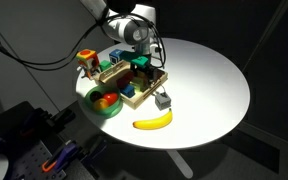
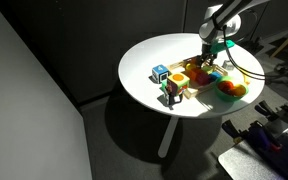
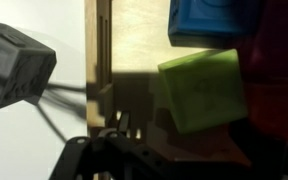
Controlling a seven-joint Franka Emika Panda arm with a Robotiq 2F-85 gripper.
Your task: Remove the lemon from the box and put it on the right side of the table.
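Over the box (image 1: pixel 111 74), jaws hang apart, nothing held. Step: reach for lemon, which I can't pick out btwn blocks (image 3: pixel 199 88). Next: locate it, drop straight, close gently.

box (image 3: pixel 134 35) cut off, grey cube (image 3: pixel 14 62) blurred

The box (image 1: pixel 114 71) is a shallow tray of light wood, with low walls. It lies flat. In the wrist view its pale wall and floor are seen from close. The lemon (image 2: pixel 181 78) seems to be the small round yellow thing at one end of the box, but it is too small to be sure. The table (image 1: pixel 209 80) is round and plain white. It is under the box, and the box lies near its edge.
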